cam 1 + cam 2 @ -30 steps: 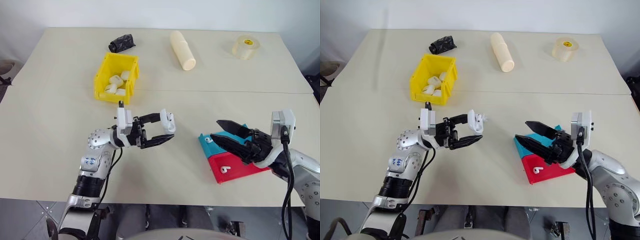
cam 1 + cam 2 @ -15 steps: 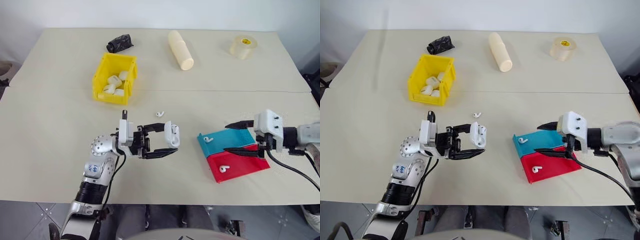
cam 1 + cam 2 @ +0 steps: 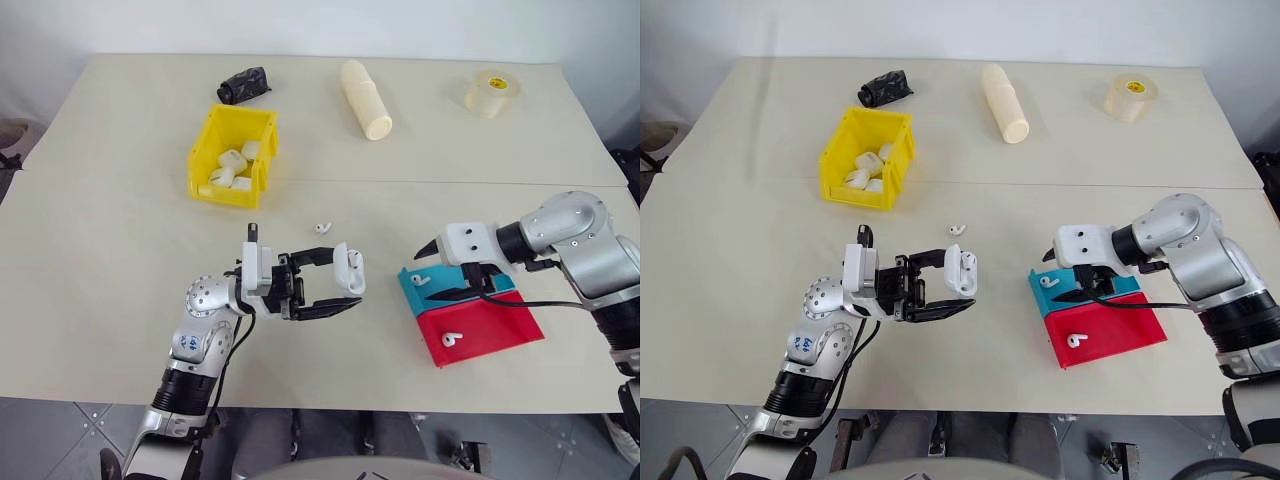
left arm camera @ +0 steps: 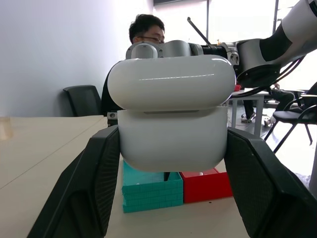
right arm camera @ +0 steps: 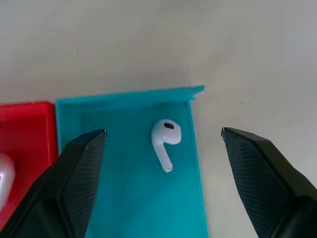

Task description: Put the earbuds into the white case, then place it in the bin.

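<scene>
The case (image 3: 347, 271) sits clamped in the left gripper (image 3: 335, 280), held above the table (image 3: 120, 250) near its front, lid apparently up — though the wrist view leaves it hard to say how far. The right gripper (image 5: 163, 148) hangs over the blue tray (image 5: 129, 198) with its fingers spread wide either side of an earbud (image 5: 165, 135), not touching it. Another earbud (image 3: 450, 340) lies in the red tray (image 3: 500, 335), and a third (image 3: 321, 228) rests loose on the table just beyond the case. The bin (image 3: 203, 150) stands well back, with several white cases inside. So the work looks early: no earbud is in the right gripper now — loading the case and dropping it in the bin remain.
</scene>
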Robot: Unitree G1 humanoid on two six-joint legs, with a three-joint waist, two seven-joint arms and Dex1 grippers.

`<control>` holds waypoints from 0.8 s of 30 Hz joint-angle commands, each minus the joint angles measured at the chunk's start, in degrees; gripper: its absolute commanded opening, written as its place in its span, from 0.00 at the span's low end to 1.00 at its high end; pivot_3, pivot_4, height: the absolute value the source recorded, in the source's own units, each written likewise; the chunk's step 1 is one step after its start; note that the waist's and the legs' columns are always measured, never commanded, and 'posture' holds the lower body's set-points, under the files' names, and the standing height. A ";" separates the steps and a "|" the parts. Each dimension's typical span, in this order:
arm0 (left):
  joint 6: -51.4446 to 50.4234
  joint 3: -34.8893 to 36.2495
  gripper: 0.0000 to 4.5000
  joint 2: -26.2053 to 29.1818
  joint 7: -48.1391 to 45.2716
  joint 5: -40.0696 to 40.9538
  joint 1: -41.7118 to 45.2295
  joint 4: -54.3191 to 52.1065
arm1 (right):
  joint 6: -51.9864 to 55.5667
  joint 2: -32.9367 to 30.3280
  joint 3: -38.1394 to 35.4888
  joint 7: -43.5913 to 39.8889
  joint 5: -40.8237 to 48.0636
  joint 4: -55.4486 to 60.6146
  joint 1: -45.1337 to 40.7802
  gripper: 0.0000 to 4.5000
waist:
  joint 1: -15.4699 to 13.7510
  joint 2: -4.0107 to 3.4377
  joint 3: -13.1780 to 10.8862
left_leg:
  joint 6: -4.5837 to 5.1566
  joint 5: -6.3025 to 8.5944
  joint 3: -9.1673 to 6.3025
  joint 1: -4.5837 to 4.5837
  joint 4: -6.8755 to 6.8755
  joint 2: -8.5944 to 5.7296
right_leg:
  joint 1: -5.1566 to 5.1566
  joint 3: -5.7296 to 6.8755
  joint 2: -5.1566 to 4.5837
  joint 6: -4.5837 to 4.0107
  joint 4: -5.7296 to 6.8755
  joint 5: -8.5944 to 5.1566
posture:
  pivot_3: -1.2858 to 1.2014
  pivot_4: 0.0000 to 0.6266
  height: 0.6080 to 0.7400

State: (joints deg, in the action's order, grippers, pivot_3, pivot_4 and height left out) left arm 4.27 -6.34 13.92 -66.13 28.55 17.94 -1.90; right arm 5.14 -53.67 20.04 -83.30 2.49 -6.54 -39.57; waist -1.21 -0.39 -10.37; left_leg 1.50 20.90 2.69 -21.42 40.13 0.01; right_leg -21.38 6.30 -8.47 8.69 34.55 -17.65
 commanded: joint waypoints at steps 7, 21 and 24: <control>0.44 -0.59 0.62 -0.05 1.37 0.48 -0.61 -3.41 | -6.24 2.35 2.03 -2.02 -5.09 -3.35 -3.57 0.86 | -0.03 0.00 0.00 | -0.01 -0.01 0.00 0.00 0.00 0.00 | 0.00 0.01 0.00 0.00 0.01 0.00 | 0.52 0.24 1.00; 0.60 -0.74 0.62 -0.34 1.74 0.54 -0.39 -3.13 | -7.74 3.71 2.33 -3.23 -7.40 -4.73 -3.15 0.22 | 0.06 0.00 0.00 | -0.01 -0.01 0.00 0.01 0.02 0.00 | 0.00 0.01 0.00 0.00 0.03 0.00 | 0.52 0.24 1.00; 0.71 -0.75 0.62 -0.41 1.74 0.51 -0.40 -3.02 | -7.85 3.96 2.45 -3.16 -7.67 -4.77 -3.04 0.22 | 0.04 0.00 0.00 | -0.01 -0.01 0.00 0.01 0.03 0.00 | 0.01 0.01 0.00 0.00 0.03 0.00 | 0.52 0.24 1.00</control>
State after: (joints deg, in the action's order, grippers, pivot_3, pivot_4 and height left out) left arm 4.27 -6.88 13.85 -64.48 28.56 17.48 -3.53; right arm -2.47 -49.92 22.52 -85.80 -4.67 -11.67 -42.29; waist -1.17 -0.39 -10.37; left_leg 1.49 20.90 2.69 -21.41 40.16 0.02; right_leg -21.37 6.31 -8.47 8.69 34.59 -17.65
